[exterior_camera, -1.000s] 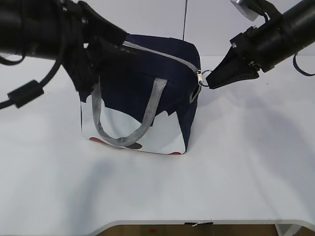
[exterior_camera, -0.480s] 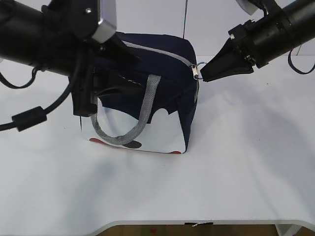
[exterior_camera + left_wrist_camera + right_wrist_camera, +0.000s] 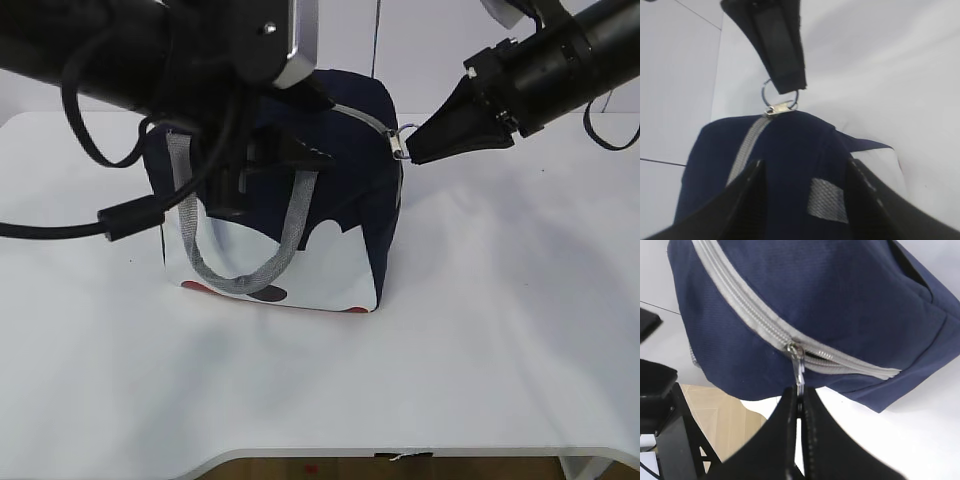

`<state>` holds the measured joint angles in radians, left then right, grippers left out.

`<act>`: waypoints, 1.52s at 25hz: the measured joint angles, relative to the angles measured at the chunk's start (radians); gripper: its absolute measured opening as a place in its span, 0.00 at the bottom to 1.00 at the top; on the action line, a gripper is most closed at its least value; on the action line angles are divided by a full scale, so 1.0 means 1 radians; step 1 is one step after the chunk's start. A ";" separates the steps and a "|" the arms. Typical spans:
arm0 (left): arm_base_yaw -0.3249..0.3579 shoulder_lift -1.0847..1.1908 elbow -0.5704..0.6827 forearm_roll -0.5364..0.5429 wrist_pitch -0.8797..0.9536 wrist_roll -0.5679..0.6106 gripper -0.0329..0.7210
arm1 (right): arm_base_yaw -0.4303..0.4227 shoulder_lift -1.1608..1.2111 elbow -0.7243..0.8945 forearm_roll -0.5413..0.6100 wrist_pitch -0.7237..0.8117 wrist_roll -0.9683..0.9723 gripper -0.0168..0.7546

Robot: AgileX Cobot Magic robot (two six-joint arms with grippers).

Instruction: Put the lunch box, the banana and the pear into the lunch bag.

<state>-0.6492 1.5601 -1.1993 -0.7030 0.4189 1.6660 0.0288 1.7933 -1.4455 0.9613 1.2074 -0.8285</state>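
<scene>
Lunch bag (image 3: 290, 220) is sitting upright on the white desk (image 3: 480, 350), zipper (image 3: 740, 305) running across its top. Right pincer (image 3: 412, 152) is pressing together on the ring pull (image 3: 799, 371) at the bag's right top corner. Left pincer (image 3: 805, 200) is hanging spread over the bag's top, gripping nothing.

Lunch bag (image 3: 330, 200): upper left portion hidden behind the left end effector (image 3: 290, 150) and its arm. Interior not visible. Red and black dots along the bottom edge, below that end effector, partly cut off.
</scene>
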 joint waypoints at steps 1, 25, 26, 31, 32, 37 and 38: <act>-0.002 0.008 -0.014 0.019 0.000 -0.025 0.55 | 0.000 0.000 0.000 0.004 0.000 0.000 0.03; -0.075 0.123 -0.068 0.349 -0.025 -0.219 0.55 | 0.000 0.000 0.000 0.063 -0.010 -0.028 0.03; -0.075 0.127 -0.068 0.349 -0.042 -0.219 0.55 | 0.000 0.000 0.000 0.063 -0.012 -0.027 0.03; -0.075 0.132 -0.068 0.356 -0.108 -0.219 0.55 | 0.000 0.000 0.000 0.063 -0.021 -0.027 0.03; -0.075 0.134 -0.068 0.358 -0.110 -0.219 0.55 | 0.000 0.000 0.000 0.063 -0.021 -0.027 0.03; -0.075 0.144 -0.068 0.358 -0.123 -0.219 0.50 | 0.000 0.000 0.000 0.063 -0.021 -0.027 0.03; -0.075 0.144 -0.068 0.358 -0.123 -0.219 0.46 | 0.000 0.000 0.000 0.063 -0.021 -0.027 0.03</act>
<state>-0.7238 1.7041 -1.2669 -0.3447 0.2962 1.4469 0.0288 1.7933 -1.4455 1.0239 1.1865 -0.8558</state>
